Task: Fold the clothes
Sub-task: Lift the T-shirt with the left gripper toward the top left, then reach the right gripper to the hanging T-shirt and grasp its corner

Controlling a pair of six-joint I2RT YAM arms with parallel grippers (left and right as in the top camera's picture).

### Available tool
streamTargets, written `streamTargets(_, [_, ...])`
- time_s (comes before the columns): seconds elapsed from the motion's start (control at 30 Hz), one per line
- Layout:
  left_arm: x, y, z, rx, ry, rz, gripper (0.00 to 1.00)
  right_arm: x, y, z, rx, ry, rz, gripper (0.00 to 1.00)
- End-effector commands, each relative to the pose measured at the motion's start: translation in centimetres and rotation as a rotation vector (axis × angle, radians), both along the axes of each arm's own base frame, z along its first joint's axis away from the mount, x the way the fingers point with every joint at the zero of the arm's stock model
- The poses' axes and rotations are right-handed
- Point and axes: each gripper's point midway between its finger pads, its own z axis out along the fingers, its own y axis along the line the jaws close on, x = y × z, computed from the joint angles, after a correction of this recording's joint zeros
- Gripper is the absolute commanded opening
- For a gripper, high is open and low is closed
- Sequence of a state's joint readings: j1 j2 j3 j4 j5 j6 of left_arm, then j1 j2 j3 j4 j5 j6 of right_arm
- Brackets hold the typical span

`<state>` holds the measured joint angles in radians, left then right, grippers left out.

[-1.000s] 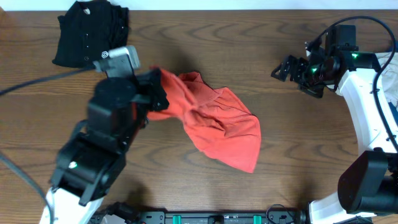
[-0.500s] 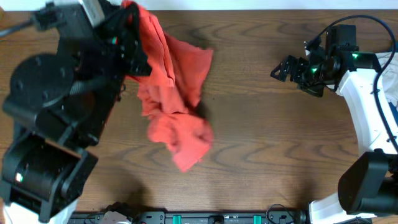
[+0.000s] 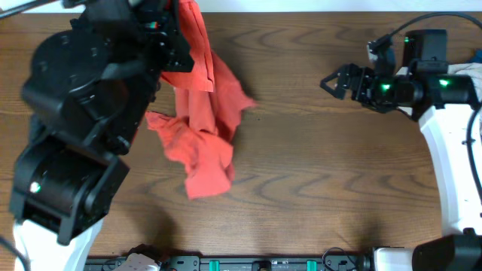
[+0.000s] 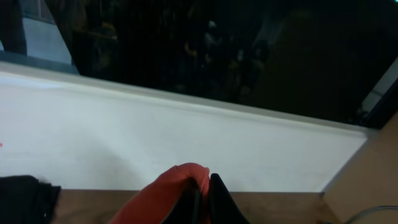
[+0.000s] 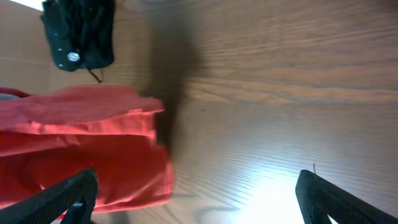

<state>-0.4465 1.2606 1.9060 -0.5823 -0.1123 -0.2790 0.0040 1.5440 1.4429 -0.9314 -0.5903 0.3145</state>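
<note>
The red-orange T-shirt [image 3: 199, 128] hangs from my left gripper [image 3: 175, 30] at the table's back left. Its lower part lies bunched on the wood. In the left wrist view the fingers are shut on a fold of the shirt [image 4: 165, 196], with the gripper [image 4: 202, 186] raised and facing the back wall. My right gripper [image 3: 331, 81] hovers open at the right, pointing left, well apart from the shirt. From the right wrist the shirt [image 5: 81, 143] fills the lower left and the gripper [image 5: 196, 193] holds nothing. A black shirt [image 5: 81, 34] lies at the far back left.
My large left arm [image 3: 75, 128] covers the table's left side and hides the black shirt from overhead. A corner of the black shirt [image 4: 22, 199] shows in the left wrist view. The right arm's white link [image 3: 452, 150] runs along the right edge. A black rail [image 3: 248, 263] lines the front edge.
My left gripper has risen with the shirt, pulling its lower part to the left. The right gripper has shifted slightly left.
</note>
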Motion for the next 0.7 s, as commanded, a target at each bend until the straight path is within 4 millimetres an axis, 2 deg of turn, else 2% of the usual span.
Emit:
streamTargets(0.0, [-2.0,1.3,2.5,-0.007,-0.068,0.016,0.06,0.2,2.2,-1.0,0.095,0.069,0.002,0.99])
streamTargets(0.2, [-2.6,1.4,2.6,-0.007,-0.069,0.010,0.06,2.3,6.5,-2.0,0.273,0.080,0.081,0.99])
streamTargets(0.37, [-3.2,1.7,3.0,-0.013,-0.082,0.011,0.06,3.5,8.8,-5.0,0.344,0.175,0.095,0.99])
streamTargets(0.5, [-3.2,1.8,2.7,-0.005,-0.072,0.011,0.06,2.8,11.0,-6.8,0.446,0.291,0.144,0.99])
streamTargets(0.67, [-2.8,1.6,2.0,0.024,-0.050,0.011,0.06,1.4,12.8,-6.8,0.573,0.421,0.199,0.99])
